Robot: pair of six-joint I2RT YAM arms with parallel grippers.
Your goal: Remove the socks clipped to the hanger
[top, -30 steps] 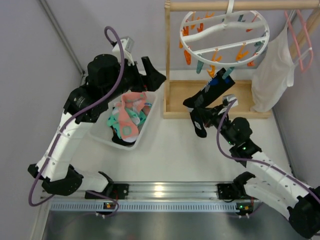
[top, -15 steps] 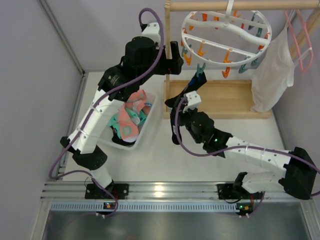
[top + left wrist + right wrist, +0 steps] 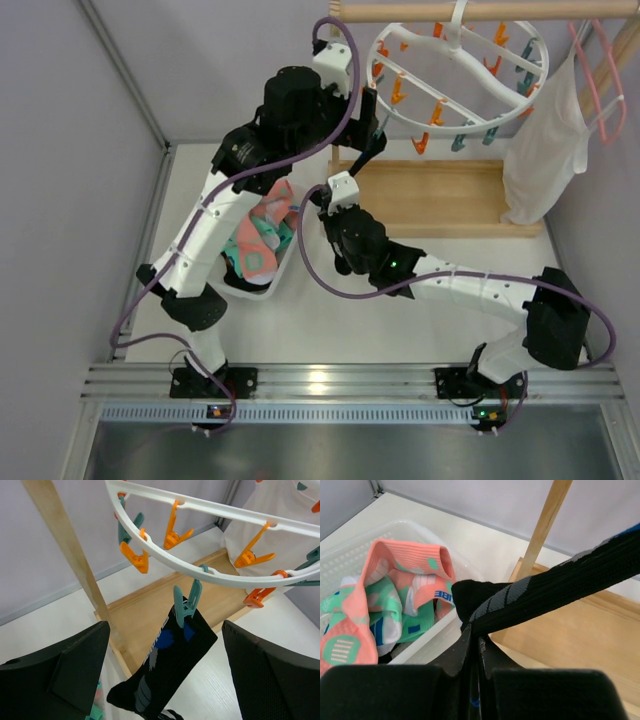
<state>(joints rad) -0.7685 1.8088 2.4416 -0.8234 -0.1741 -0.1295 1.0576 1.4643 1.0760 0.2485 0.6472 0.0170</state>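
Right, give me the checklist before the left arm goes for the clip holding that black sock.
1. Right fingers shut on the black sock: ok.
2. Left fingers open: ok.
3. Teal clip appears between them in the left wrist view: ok.
4. Left fingers at the clip's depth: cannot tell.
5. Sock free of the clip on the hanger ring: not ok, the clip grips its end.
6. Basket close beside the right fingers for the drop: ok.
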